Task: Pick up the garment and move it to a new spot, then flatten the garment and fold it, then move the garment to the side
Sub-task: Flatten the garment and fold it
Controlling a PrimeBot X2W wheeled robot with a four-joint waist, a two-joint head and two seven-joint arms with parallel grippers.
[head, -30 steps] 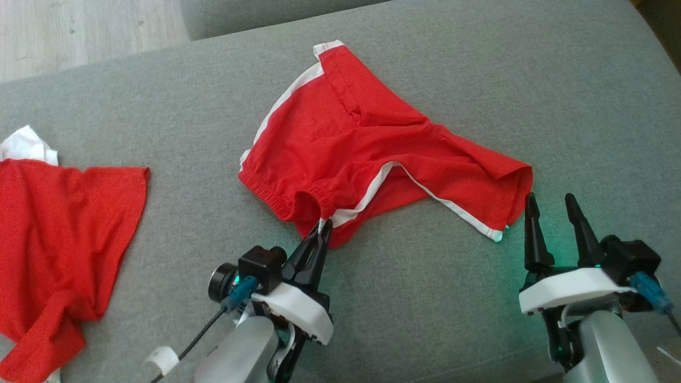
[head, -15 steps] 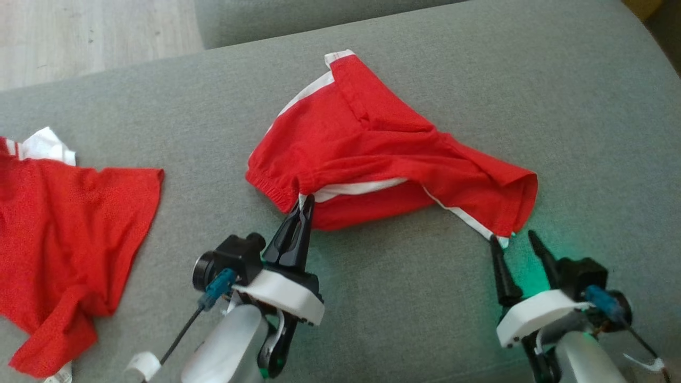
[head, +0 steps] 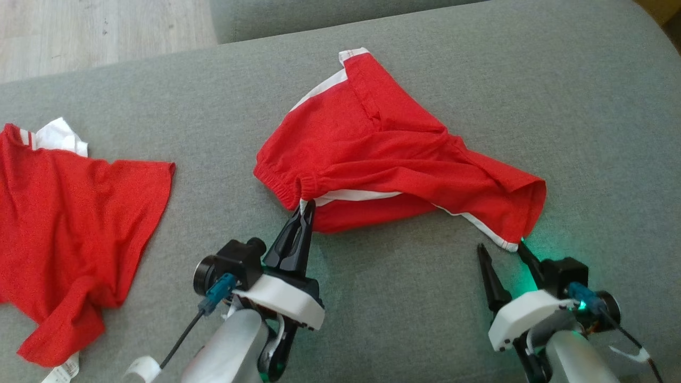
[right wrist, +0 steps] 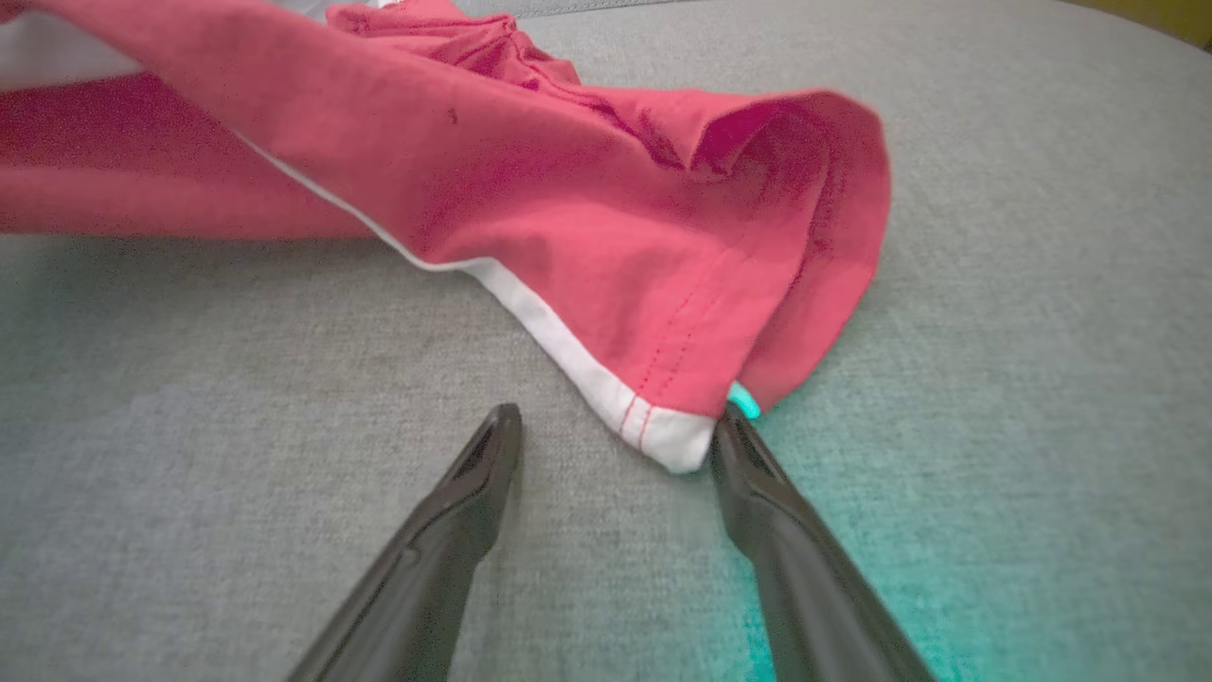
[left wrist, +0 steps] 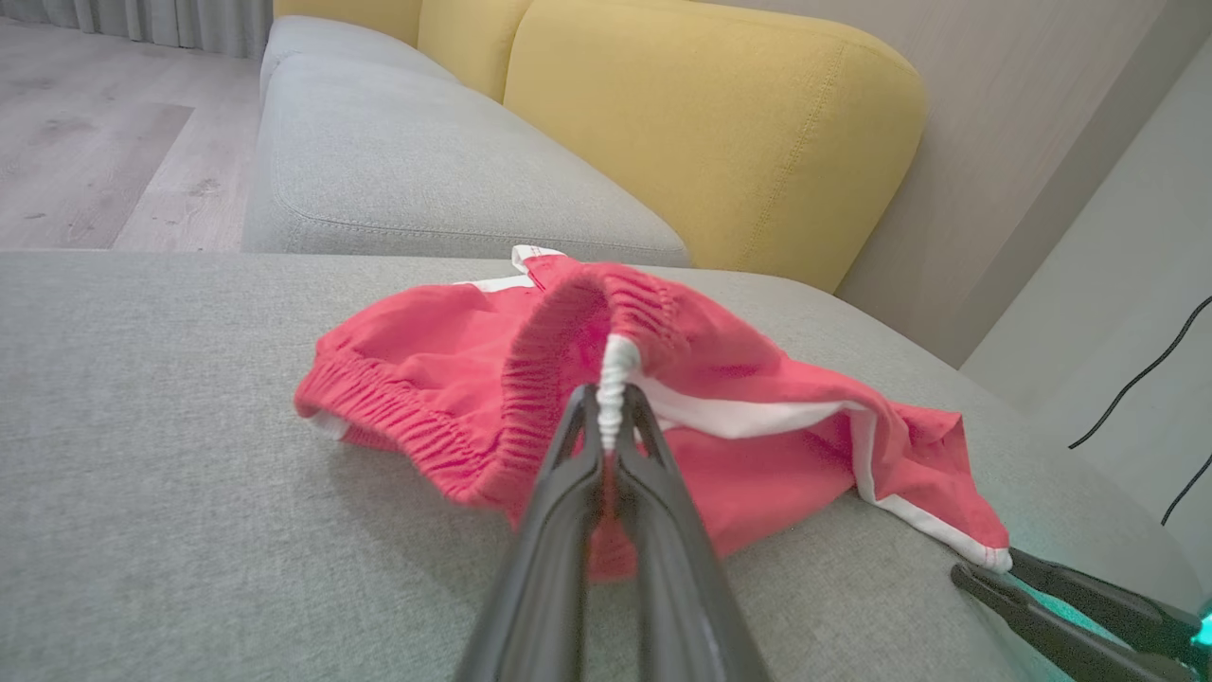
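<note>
red shorts (head: 383, 154) of thin fabric with white side stripes and a gathered elastic waistband lie rumpled about midway across the grey woven sofa cushion (head: 532, 80), one leg pointing to the far edge, the other spread toward the right edge

left gripper (head: 307, 206) is clamped tight on the waistband right at the white stripe, on the near side of the shorts. left wrist view shows both dark fingers (left wrist: 653, 493) pressed together on the white gathered bit, and the waistband stands up in a small arch off the cushion

right gripper (head: 501, 246) has its fingers spread wide and holds nothing, tips low over the cushion at the white-trimmed hem corner of the right leg. in the right wrist view the hem corner sits between the two fingers, close to one fingertip (right wrist: 734, 431), touching it or just over it, cannot tell which. the other finger is apart from the cloth. green glow on the cushion by that gripper

second red garment (head: 80, 223), crumpled, with white trim and a label, lies toward the left edge of the cushion, well apart from the shorts

pale wood floor (head: 80, 32) beyond the far left corner. mustard yellow padded backrest (left wrist: 710, 123) behind another grey seat in the left wrist view
</note>
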